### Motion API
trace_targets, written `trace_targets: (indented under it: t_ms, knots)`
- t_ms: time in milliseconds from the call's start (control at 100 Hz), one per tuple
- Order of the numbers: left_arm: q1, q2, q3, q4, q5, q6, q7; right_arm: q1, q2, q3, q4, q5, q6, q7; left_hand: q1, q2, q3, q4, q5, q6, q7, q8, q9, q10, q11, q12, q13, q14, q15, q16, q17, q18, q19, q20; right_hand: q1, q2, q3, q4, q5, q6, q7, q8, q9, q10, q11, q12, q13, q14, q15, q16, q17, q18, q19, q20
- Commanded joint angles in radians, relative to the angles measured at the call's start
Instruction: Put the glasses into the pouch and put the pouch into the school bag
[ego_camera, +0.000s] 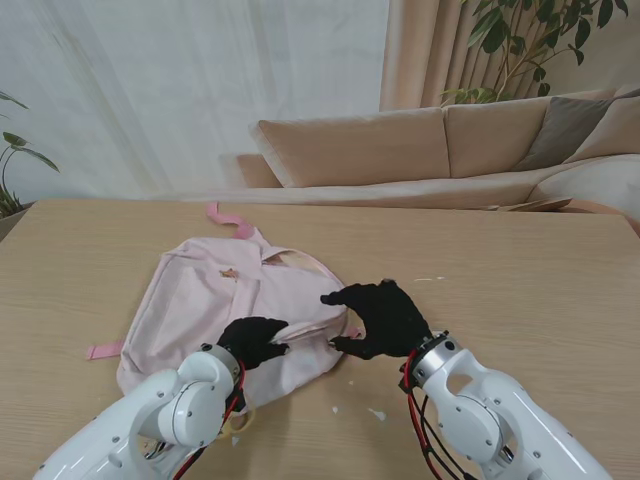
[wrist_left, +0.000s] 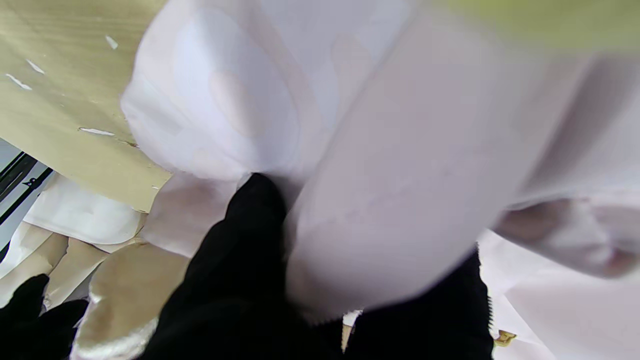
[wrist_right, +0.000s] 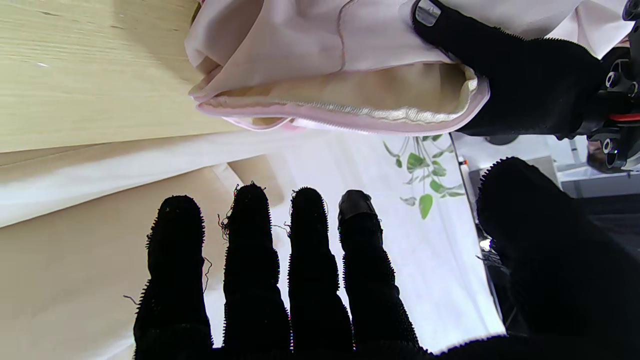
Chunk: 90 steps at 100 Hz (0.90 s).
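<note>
Pink school bag (ego_camera: 225, 305) flat on the bench (ego_camera: 520, 270). Left robot hand (ego_camera: 252, 340) pinching the bag's open edge at 6 o'clock. Right robot hand (ego_camera: 385, 315) spread, holding nothing, at 4 o'clock. Glasses not seen; pouch partly seen by the left wrist. Could lose the cloth and let the mouth flop shut.

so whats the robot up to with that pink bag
The left hand is pinching the fabric at the near edge of the pink school bag, holding its opening apart; the pale lining shows in the right wrist view. The right hand is open beside that opening, fingers spread, holding nothing. No glasses are visible; part of the pouch shows by the left wrist.
</note>
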Motion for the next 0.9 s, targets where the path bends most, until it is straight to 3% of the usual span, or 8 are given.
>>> trace_targets:
  t_ms: [0,210,240,280,360,460,580,890]
  knots:
    - [-0.003,-0.03,0.031,0.02,-0.017,0.009,-0.021,-0.021,0.005,0.009,-0.007,-0.002,0.005,0.017,0.061,0.005,0.032,-0.001,0.02,0.016,0.033,0.012,0.021,0.013,0.041,0.012,0.086,-0.169,-0.004,-0.016,-0.029,-0.107,0.011,-0.021,0.013,0.015,0.015,0.012,0.008,-0.011,-0.015,0.017,-0.015,-0.01,0.001,0.004,0.005,0.002,0.008,0.016,-0.011,-0.001,0.011,0.011]
    - [-0.048,-0.04,0.091,0.024,-0.05,0.066,-0.005,-0.056,0.006,0.048,-0.026,-0.01,0.006,0.025,0.028,-0.004,-0.032,0.009,-0.058,0.028,-0.029,0.007,-0.094,0.0,0.025,0.0,-0.006,-0.187,-0.04,-0.023,-0.095,-0.118,-0.048,-0.045,0.014,0.013,0.016,0.012,0.006,-0.01,-0.017,0.017,-0.015,-0.008,0.001,0.004,0.004,0.001,0.008,0.017,-0.011,-0.001,0.011,0.012]
    - [-0.044,-0.04,0.087,0.019,-0.052,0.066,-0.007,-0.059,0.006,0.051,-0.028,-0.01,0.006,0.025,-0.18,-0.065,0.237,-0.023,-0.08,0.034,-0.08,0.029,-0.137,-0.003,0.023,-0.002,-0.034,-0.188,-0.056,-0.017,-0.115,-0.106,-0.081,-0.027,0.015,0.014,0.016,0.012,0.006,-0.01,-0.018,0.017,-0.015,-0.009,0.001,0.004,0.004,0.002,0.008,0.017,-0.011,-0.001,0.011,0.012]
    - [-0.037,-0.038,0.079,0.01,-0.054,0.064,-0.013,-0.063,0.006,0.055,-0.03,-0.011,0.007,0.025,-0.398,-0.081,0.434,0.014,-0.14,0.033,-0.124,0.032,-0.22,-0.023,0.015,0.0,-0.096,-0.202,-0.088,-0.016,-0.156,-0.088,-0.14,-0.026,0.014,0.013,0.016,0.012,0.007,-0.01,-0.018,0.017,-0.016,-0.009,0.0,0.004,0.003,0.003,0.008,0.017,-0.011,0.0,0.011,0.012]
    - [-0.018,-0.029,0.058,-0.017,-0.033,0.052,-0.039,-0.067,0.006,0.06,-0.036,-0.012,0.01,0.025,-0.59,-0.135,0.457,0.021,-0.284,0.014,-0.196,0.004,-0.385,-0.063,-0.021,-0.007,-0.222,-0.232,-0.175,-0.031,-0.23,-0.083,-0.286,-0.035,0.014,0.012,0.015,0.012,0.004,-0.01,-0.019,0.017,-0.018,-0.009,0.0,0.003,0.002,0.001,0.008,0.017,-0.012,0.0,0.01,0.012]
    - [0.012,-0.019,0.02,-0.053,0.014,0.019,-0.068,-0.074,0.005,0.065,-0.046,-0.018,0.015,0.023,-0.719,-0.194,0.422,-0.002,-0.423,0.018,-0.271,-0.046,-0.547,-0.095,-0.07,-0.027,-0.322,-0.259,-0.274,-0.043,-0.26,-0.095,-0.504,-0.017,0.01,0.012,0.014,0.011,-0.007,-0.017,-0.024,0.016,-0.029,-0.008,-0.004,0.002,-0.004,0.002,0.006,0.016,-0.013,-0.001,0.01,0.013]
    - [0.056,-0.015,-0.036,-0.098,0.039,-0.03,-0.077,-0.092,0.004,0.07,-0.07,-0.035,0.024,0.011,-0.757,-0.207,0.38,-0.026,-0.466,0.019,-0.304,-0.064,-0.604,-0.107,-0.093,-0.04,-0.367,-0.279,-0.341,-0.043,-0.245,-0.107,-0.678,0.071,0.011,0.01,0.01,0.012,-0.023,-0.03,-0.02,0.023,-0.048,-0.009,0.008,0.008,-0.015,0.007,0.021,0.028,-0.014,-0.006,0.026,0.025]
    - [0.223,0.002,-0.264,-0.243,0.144,-0.185,-0.164,-0.148,0.01,0.056,-0.138,-0.072,-0.029,-0.003,-0.702,-0.169,0.397,-0.004,-0.425,-0.005,-0.294,-0.054,-0.574,-0.114,-0.088,-0.035,-0.347,-0.285,-0.365,-0.039,-0.234,-0.135,-0.691,0.105,0.028,0.007,0.022,0.018,-0.014,-0.04,0.002,0.062,-0.047,-0.018,0.111,0.053,-0.005,0.011,0.131,0.099,0.035,-0.031,0.15,0.124]
